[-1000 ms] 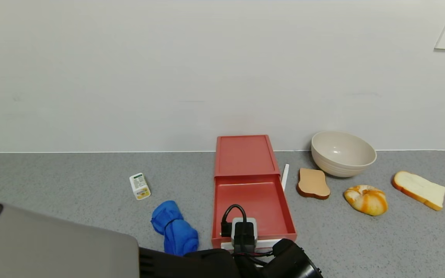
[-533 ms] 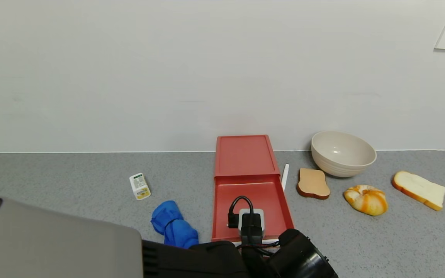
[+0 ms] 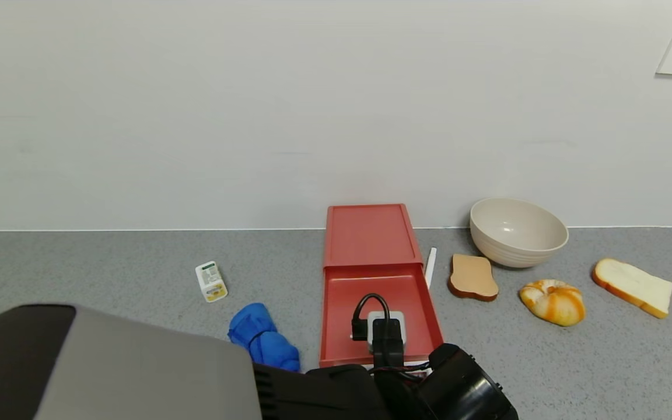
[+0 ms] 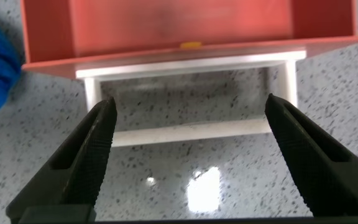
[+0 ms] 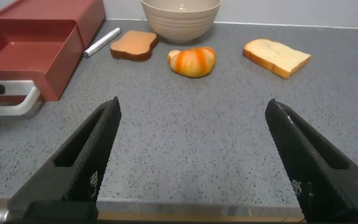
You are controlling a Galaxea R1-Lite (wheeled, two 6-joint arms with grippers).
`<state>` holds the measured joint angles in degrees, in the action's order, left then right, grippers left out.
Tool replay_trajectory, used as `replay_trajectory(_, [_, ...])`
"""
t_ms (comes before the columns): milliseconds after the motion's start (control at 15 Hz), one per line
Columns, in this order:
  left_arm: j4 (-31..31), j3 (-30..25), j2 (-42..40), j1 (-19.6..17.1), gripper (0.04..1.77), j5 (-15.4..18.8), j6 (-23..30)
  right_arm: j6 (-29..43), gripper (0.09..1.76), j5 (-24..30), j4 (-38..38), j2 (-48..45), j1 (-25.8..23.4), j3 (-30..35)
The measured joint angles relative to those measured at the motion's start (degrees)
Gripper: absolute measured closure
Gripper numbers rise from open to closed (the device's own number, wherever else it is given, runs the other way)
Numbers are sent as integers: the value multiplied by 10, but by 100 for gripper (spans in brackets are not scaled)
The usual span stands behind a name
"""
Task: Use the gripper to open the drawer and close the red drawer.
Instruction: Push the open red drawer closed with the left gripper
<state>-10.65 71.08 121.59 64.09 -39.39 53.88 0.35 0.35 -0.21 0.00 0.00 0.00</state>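
Only a little of the tray's travel is gone so far: the red drawer [image 3: 378,280] sits mid-surface against the wall, and its sliding tray, fully drawn out a second ago, now ends nearer the box, its front edge farther from the robot than before. That reads as the closing push under way, the opening part done.

The white loop handle [image 4: 191,99] lies right ahead of the left gripper [image 4: 188,124], whose fingers [image 4: 89,146] are spread wide, straddling the handle's width and pinching nothing. In the head view the arm has advanced over the tray along with it. My call: the gripper is shoving the handle inward, and there is a good stretch of tray left to go before it is flush.

Beside the drawer's right flank lies a white pen [image 3: 430,267], close enough to watch. Further right: a brown toast slice [image 3: 473,277], cream bowl [image 3: 517,231], croissant [image 3: 553,301] and white bread slice [image 3: 632,286]. To the left, a blue cloth [image 3: 263,338] and small white carton [image 3: 210,281].

The right gripper [image 5: 191,155] hangs over bare surface near the handle, fingers spread, idle.
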Motion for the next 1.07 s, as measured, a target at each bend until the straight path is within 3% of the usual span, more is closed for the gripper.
replay_trajectory(800, [70, -5, 23, -9, 9, -59, -43, 0, 14, 0, 0, 0, 0, 0])
replay_trajectory(1067, [80, -3, 29, -18, 9, -62, -51, 0, 14, 0, 0, 0, 0, 0])
